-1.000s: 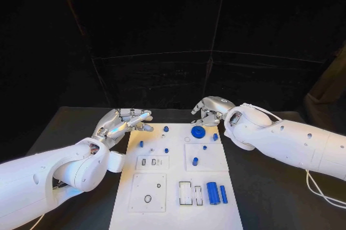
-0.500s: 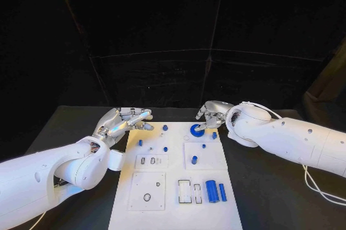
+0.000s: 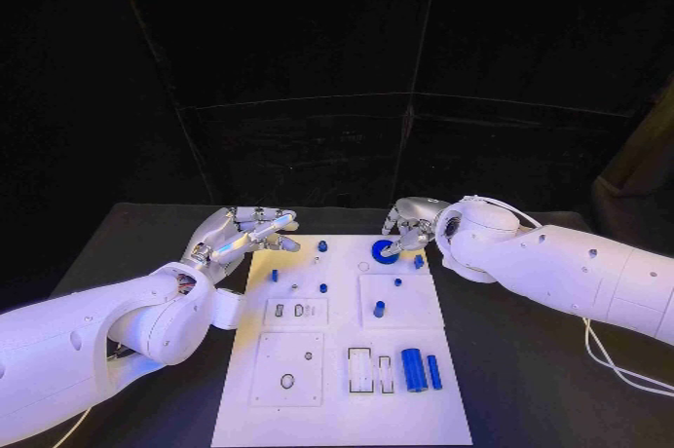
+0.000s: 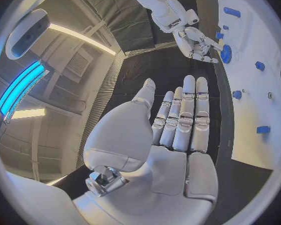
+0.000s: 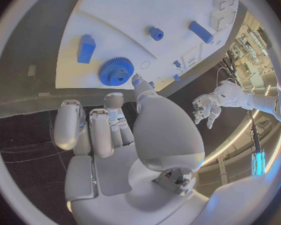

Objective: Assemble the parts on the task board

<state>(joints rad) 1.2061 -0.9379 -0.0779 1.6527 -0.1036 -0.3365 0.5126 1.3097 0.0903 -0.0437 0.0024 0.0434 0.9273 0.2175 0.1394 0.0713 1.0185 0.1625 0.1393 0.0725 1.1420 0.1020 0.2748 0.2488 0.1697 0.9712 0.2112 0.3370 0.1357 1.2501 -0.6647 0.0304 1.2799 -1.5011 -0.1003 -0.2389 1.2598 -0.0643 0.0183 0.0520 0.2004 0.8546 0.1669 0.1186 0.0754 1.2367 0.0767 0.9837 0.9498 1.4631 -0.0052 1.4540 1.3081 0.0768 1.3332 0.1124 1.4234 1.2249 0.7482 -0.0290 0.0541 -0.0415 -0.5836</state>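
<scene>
The white task board (image 3: 344,409) lies lengthwise in the middle of the table. A blue gear (image 3: 385,252) sits near its far right corner. My right hand (image 3: 407,224) hovers just behind the gear, fingers apart and holding nothing. In the right wrist view the thumb tip (image 5: 137,80) is close beside the gear (image 5: 116,71), and a blue block (image 5: 86,48) lies next to it. My left hand (image 3: 250,232) is at the board's far left corner, fingers stretched out straight (image 4: 181,120) and empty.
Small blue pegs (image 3: 323,245) (image 3: 274,275) (image 3: 379,310) stand on the board's far half. A thick blue cylinder (image 3: 413,369) and a thinner rod (image 3: 434,372) lie near the board's right side, beside two rectangular slots (image 3: 371,373). Black table (image 3: 140,243) surrounds the board.
My right hand has come in from beyond the board's far edge and lowered toward the blue gear. The left hand has hardly moved.
</scene>
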